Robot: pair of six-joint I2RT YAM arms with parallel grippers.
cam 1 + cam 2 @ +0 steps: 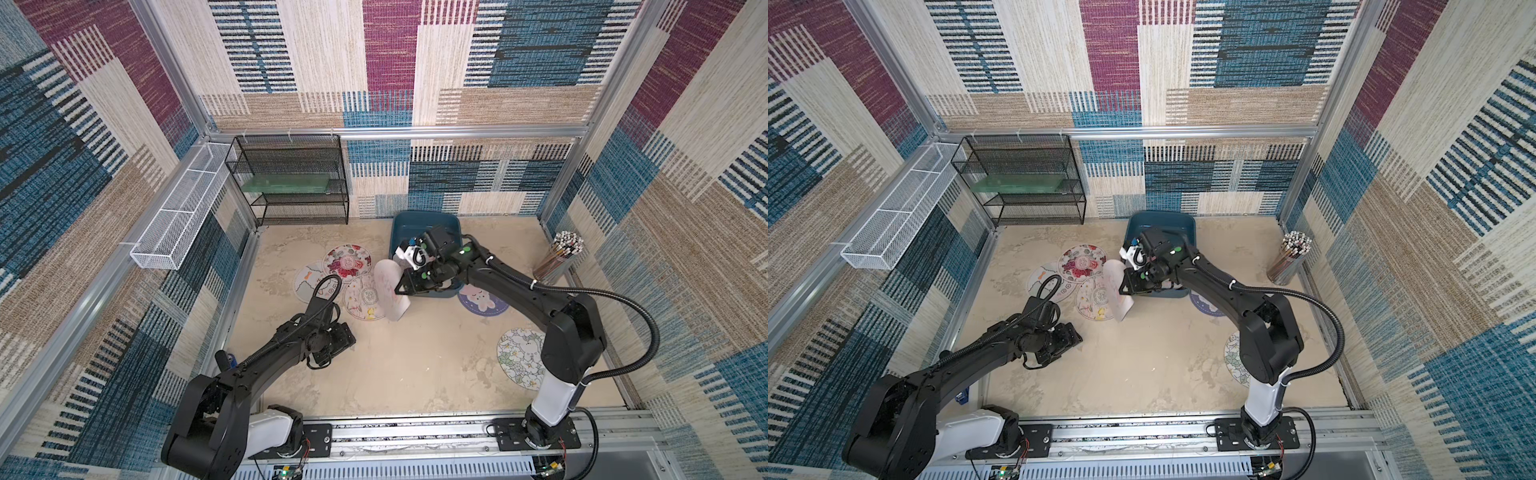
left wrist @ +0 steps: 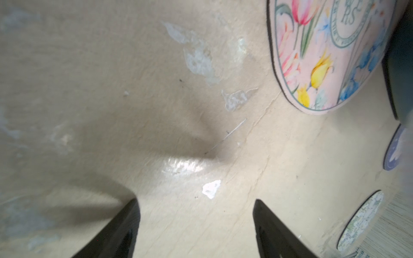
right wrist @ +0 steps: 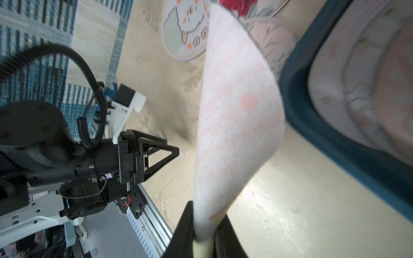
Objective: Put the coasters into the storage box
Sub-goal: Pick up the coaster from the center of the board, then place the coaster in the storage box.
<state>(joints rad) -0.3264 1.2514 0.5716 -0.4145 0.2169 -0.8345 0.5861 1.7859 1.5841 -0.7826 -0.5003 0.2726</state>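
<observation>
Pinching a pale pink coaster [image 3: 237, 116] by its edge, the right hand [image 1: 401, 289] holds it upright just beside the blue storage box [image 1: 428, 215], not yet over it. Several coasters [image 3: 357, 89] already lie inside. The left hand [image 2: 196, 225], spread and empty, hovers low over the counter [image 1: 395, 374]. Five remain there: three overlapping mats [image 1: 348, 262] left of the box, a bunny mat [image 1: 482, 301] by its near right corner, and a flowered mat [image 1: 519, 357] by the right arm.

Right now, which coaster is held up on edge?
The pale pink coaster pinched in the right gripper beside the box; the others on the table lie flat.
</observation>
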